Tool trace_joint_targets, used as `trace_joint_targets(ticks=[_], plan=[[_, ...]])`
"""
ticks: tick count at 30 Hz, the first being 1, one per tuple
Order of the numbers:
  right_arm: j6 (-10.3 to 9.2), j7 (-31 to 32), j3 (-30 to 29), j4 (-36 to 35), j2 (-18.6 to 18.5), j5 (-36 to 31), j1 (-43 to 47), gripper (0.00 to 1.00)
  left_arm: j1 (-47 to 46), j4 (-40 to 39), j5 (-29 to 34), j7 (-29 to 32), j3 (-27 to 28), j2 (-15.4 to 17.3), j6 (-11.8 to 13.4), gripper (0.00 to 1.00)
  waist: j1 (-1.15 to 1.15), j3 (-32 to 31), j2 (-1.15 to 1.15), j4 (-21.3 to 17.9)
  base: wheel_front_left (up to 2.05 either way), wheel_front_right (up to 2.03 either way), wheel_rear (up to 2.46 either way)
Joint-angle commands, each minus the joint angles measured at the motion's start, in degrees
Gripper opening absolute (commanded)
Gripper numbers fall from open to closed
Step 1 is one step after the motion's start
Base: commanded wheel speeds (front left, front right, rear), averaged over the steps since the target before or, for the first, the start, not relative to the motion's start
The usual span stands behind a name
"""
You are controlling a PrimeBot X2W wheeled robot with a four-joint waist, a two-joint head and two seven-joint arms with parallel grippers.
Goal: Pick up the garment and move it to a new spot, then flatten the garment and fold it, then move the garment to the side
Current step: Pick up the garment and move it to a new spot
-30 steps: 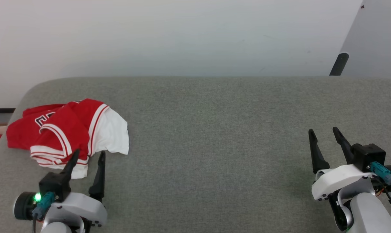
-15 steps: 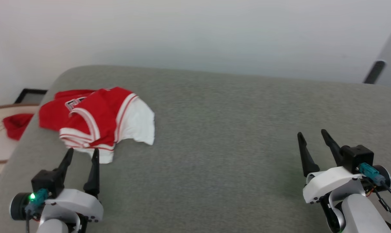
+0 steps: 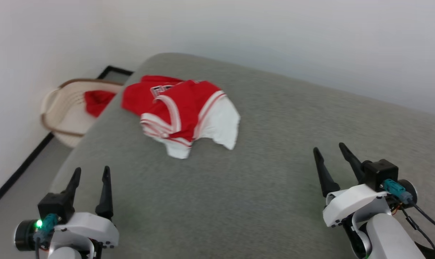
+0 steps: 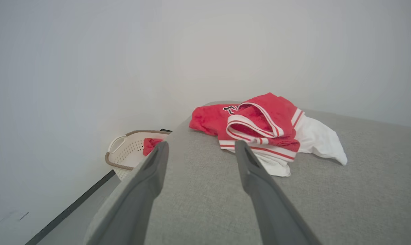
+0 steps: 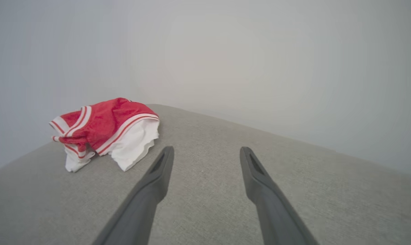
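L gripper (image 3: 91,172) sits low at the head view's left. Its fingers are spread wide w/ nothing btwn them, tips over the grey surface (image 3: 267,187) near its left edge. R gripper (image 3: 329,149) is low right, likewise wide open and empty, over the same surface.

Garment (image 3: 183,108) lies crumpled on the surface, ahead of the L gripper and apart from it, toward the far left corner. It is well apart from the R gripper. It is red w/ white-and-red striped trim, and a white sleeve spills to the right (a bit of black lettering shows on the far part, unreadable).

Past the surface's left edge, a cream basket (image 3: 64,111) w/ brown rim stands on the floor (image 3: 21,203) by the wall (image 3: 275,36). A small red cloth (image 3: 96,101) lies in it. Black skirting (image 3: 19,172) runs along the wall's foot.
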Motion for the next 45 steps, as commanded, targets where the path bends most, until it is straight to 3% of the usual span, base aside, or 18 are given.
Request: trace_joint_targets(ticks=[1,16,22,28,33,45], plan=[[0.02,-0.3,0.5,-0.1,0.2,0.6,-0.6,1.00,0.7,-0.2,0.7,0.0,0.3,-0.4,0.2,1.00,0.00,0.3,0.00,7.9,0.00,0.00,0.00],[0.02,-0.3,10.7,3.8,2.0,4.5,-7.9,1.00,6.0,-5.1,-0.5,0.0,9.2,-4.3,1.2,1.00,0.00,2.9,0.00,10.5,0.00,0.00,0.00],[0.02,-0.3,12.0,4.5,1.8,5.5,-8.8,1.00,6.3,-5.3,0.2,0.0,10.6,-5.2,0.5,1.00,0.00,3.0,0.00,10.3,0.00,0.00,0.00],[0.02,-0.3,9.7,2.9,1.3,6.1,-6.3,1.00,3.9,-3.6,1.2,0.0,8.5,-5.0,-0.5,1.00,0.00,2.6,0.00,9.6,0.00,0.00,0.00],[0.02,-0.3,7.0,-0.7,1.7,4.0,-3.4,1.00,-0.6,-0.5,0.0,0.0,4.3,-2.1,-1.1,1.00,0.00,3.1,0.00,5.7,0.00,0.00,0.00],[0.01,-0.3,8.1,-6.7,2.7,-1.7,-3.6,1.00,-20.2,5.9,-10.8,0.0,-10.3,13.0,-1.1,1.00,0.00,12.7,0.00,-12.4,0.00,0.00,0.00]])
